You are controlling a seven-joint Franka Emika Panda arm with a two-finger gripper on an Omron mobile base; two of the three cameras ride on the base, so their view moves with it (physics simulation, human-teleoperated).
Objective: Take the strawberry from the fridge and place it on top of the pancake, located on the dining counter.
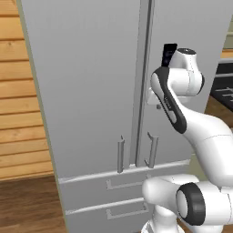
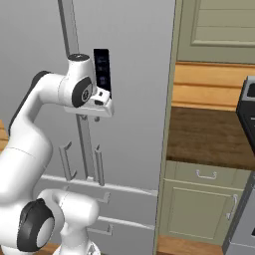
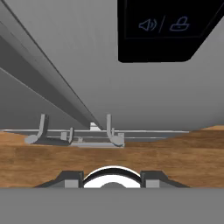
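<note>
Directly ahead, the fridge (image 1: 91, 91) stands closed; whether the hand (image 2: 97, 110) is apart I cannot tell.

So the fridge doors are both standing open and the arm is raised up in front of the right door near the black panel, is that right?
Not quite. The fridge has both doors shut, with the bar handles side by side at the centre seam, as the left base view shows. The rest holds: the arm is raised before the right door, near the black panel.
</note>
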